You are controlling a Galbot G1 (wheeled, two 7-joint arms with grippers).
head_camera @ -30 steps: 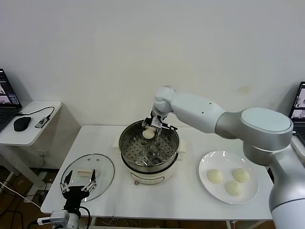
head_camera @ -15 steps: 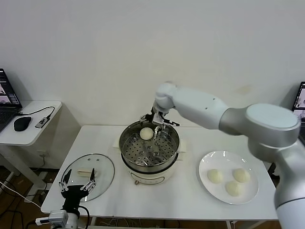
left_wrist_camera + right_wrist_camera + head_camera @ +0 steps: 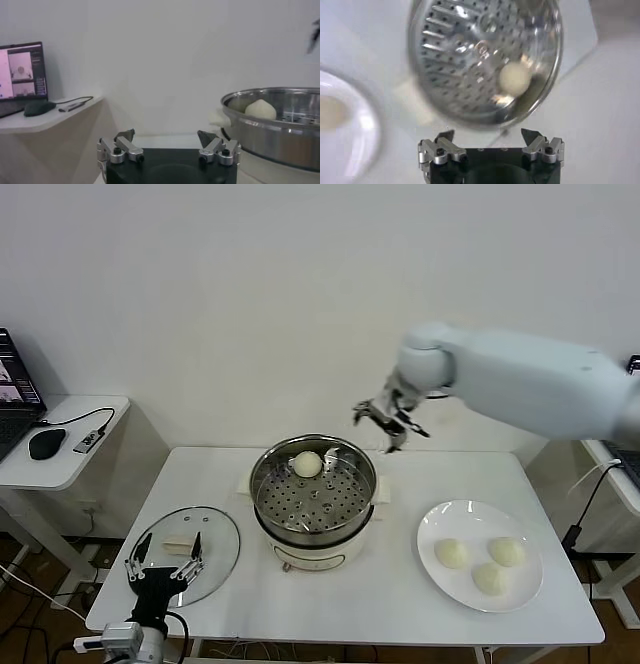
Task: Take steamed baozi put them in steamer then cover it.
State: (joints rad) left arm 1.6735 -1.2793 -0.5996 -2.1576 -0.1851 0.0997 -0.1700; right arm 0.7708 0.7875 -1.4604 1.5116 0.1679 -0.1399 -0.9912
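A round, shiny stainless-steel steamer (image 3: 313, 496) with a perforated tray stood on its cream-white base at the middle of the white table (image 3: 340, 604). One smooth cream-white steamed bun (image 3: 307, 464) lay on the tray against the far wall of the pot; the right wrist view showed it (image 3: 514, 78) alone on the perforated steel. Three more cream-white buns (image 3: 480, 563) sat grouped on a flat white plate (image 3: 436, 529) to the robot's right of the steamer, near it but apart.

The right gripper (image 3: 388, 424) hung in the air above the table's far edge, just beyond the steamer's rim on the right side, jaws spread and holding nothing. Nothing lay between it and the plate.

The round clear glass lid (image 3: 184, 553) with a metal rim and cream-white oblong handle lay flat on the table to the left of the steamer, not touching it. The left gripper (image 3: 165, 566) hovered at the table's near left corner, over the lid's near part, its jaws released and empty.

Further left, a small white side table (image 3: 60, 446) carried a dark mouse (image 3: 45, 443) and a laptop (image 3: 14, 389).
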